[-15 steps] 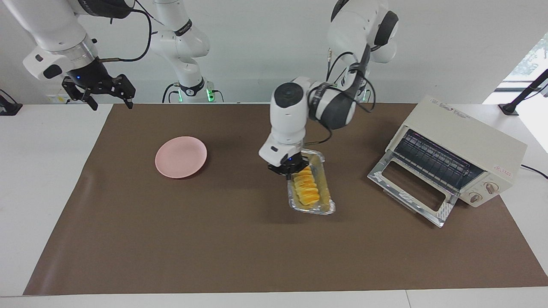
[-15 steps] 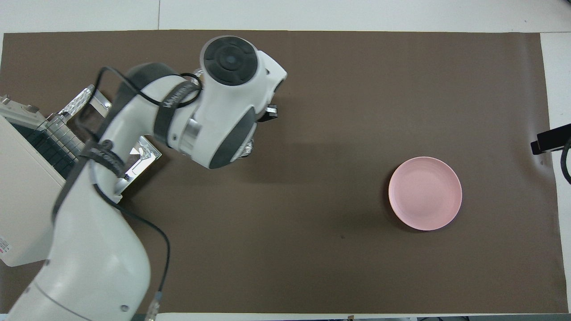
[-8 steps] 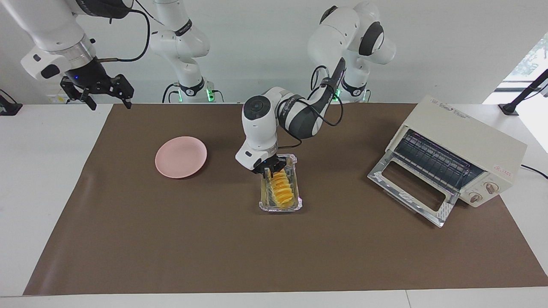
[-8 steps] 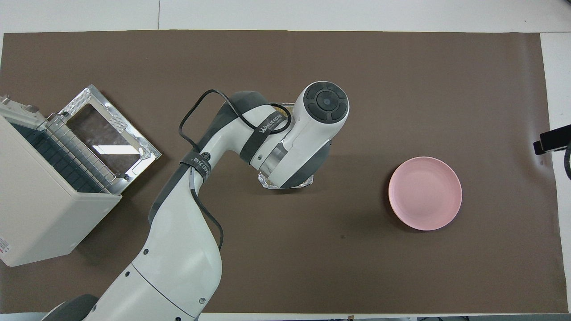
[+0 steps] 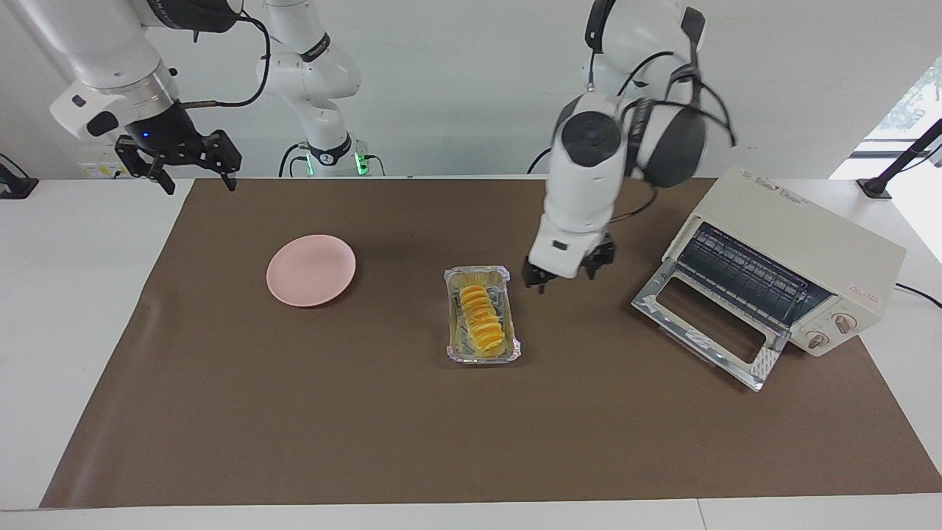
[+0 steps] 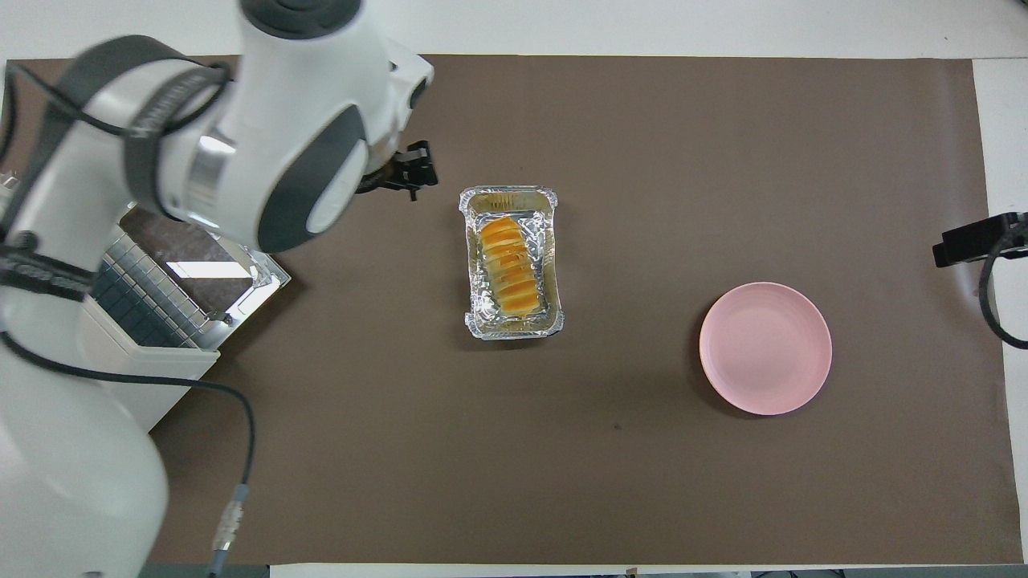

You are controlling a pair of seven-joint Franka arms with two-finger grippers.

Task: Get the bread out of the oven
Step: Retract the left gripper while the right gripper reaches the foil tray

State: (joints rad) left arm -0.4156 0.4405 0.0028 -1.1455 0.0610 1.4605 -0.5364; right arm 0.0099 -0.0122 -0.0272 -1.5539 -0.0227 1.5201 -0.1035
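bread [image 5: 480, 326] | in foil tray [image 5: 507, 350] | left tool [image 5: 563, 275] raised beside, empty

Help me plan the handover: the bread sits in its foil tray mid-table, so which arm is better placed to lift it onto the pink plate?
Probably the right. The left gripper hangs open beside the foil tray holding the bread; the right gripper waits at the table's edge.
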